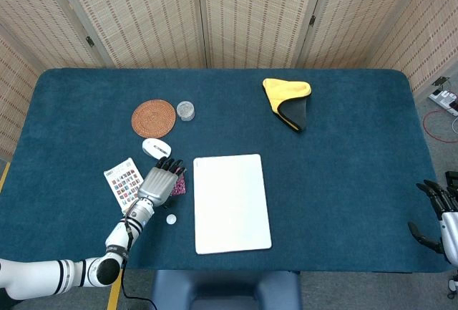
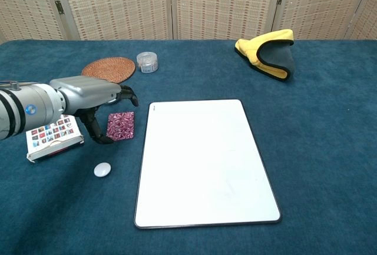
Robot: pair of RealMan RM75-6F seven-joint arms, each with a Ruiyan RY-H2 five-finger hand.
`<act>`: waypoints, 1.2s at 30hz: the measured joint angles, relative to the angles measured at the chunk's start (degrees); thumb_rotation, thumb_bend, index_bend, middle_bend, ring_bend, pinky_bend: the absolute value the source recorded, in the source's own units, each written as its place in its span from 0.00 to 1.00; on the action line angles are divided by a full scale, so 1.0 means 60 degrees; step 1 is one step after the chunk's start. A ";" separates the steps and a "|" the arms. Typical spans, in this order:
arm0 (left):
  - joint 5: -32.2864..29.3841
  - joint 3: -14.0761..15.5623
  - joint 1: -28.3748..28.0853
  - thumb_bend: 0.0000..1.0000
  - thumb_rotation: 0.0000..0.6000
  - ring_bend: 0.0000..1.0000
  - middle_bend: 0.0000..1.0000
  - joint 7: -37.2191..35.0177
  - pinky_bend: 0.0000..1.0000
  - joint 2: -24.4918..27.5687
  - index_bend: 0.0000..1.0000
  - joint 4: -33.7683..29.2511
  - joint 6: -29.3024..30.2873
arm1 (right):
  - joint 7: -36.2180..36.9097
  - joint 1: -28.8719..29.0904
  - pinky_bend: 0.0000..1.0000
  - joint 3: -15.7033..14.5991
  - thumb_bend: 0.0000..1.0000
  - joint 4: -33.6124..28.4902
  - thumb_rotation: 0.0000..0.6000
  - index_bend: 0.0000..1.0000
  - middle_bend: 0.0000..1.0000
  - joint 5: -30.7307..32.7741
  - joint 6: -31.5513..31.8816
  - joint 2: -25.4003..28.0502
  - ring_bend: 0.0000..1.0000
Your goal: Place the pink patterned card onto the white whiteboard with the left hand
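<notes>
The pink patterned card (image 2: 121, 126) lies flat on the blue cloth just left of the white whiteboard (image 2: 203, 161). My left hand (image 2: 88, 96) hovers over the card's left side, fingers spread and curved down. Its thumb reaches down beside the card's left edge, and its fingertips (image 2: 131, 96) hang past the far edge. It grips nothing. In the head view the left hand (image 1: 162, 180) covers most of the card (image 1: 180, 185), next to the whiteboard (image 1: 230, 202). My right hand (image 1: 438, 213) hovers empty with fingers apart at the table's right front corner.
A colourful sticker box (image 2: 52, 137) lies left of the hand, and a small white disc (image 2: 102, 169) sits in front of it. Behind are a white mouse (image 1: 156, 148), a woven coaster (image 2: 108, 69) and a clear jar (image 2: 147, 62). A yellow-grey cloth (image 2: 268, 52) lies far right.
</notes>
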 measured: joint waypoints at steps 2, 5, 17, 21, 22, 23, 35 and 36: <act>-0.0202 0.0077 -0.0100 0.28 1.00 0.08 0.08 0.0123 0.00 -0.0101 0.15 0.0105 0.0085 | -0.0001 -0.0011 0.10 -0.0004 0.31 -0.0003 1.00 0.16 0.17 -0.0004 0.0010 0.0001 0.20; -0.0493 0.0142 -0.0230 0.28 1.00 0.10 0.09 0.0204 0.00 -0.0251 0.16 0.0293 0.0224 | 0.0011 -0.0036 0.10 -0.0009 0.31 0.0005 1.00 0.16 0.17 0.0004 0.0022 -0.0004 0.20; -0.1170 0.0316 -0.0516 0.28 1.00 0.21 0.22 0.0221 0.00 -0.0574 0.18 0.0816 0.0500 | 0.0010 -0.0025 0.10 0.0008 0.31 0.0026 1.00 0.16 0.17 0.0021 -0.0036 -0.0008 0.20; -0.1390 0.0359 -0.0564 0.28 1.00 0.22 0.23 0.0238 0.00 -0.0670 0.18 0.0968 0.0599 | -0.0003 -0.0030 0.10 0.0011 0.31 0.0020 1.00 0.16 0.17 0.0036 -0.0048 -0.0009 0.20; -0.1444 0.0368 -0.0585 0.28 1.00 0.22 0.23 0.0235 0.00 -0.0694 0.18 0.1011 0.0599 | -0.0008 -0.0031 0.10 0.0011 0.31 0.0018 1.00 0.16 0.17 0.0036 -0.0050 -0.0010 0.20; -0.1465 0.0374 -0.0599 0.28 1.00 0.22 0.23 0.0228 0.00 -0.0713 0.18 0.1045 0.0598 | -0.0017 -0.0031 0.10 0.0011 0.31 0.0013 1.00 0.16 0.17 0.0034 -0.0050 -0.0012 0.20; -0.1429 0.0429 -0.0718 0.28 1.00 0.21 0.23 0.0099 0.00 -0.1012 0.19 0.1322 0.0709 | -0.0090 -0.0064 0.10 0.0014 0.31 -0.0052 1.00 0.16 0.17 0.0066 -0.0048 0.0024 0.20; -0.1431 0.0426 -0.0727 0.28 1.00 0.21 0.23 0.0097 0.00 -0.1028 0.19 0.1323 0.0724 | -0.0090 -0.0065 0.10 0.0014 0.31 -0.0053 1.00 0.16 0.17 0.0073 -0.0054 0.0025 0.20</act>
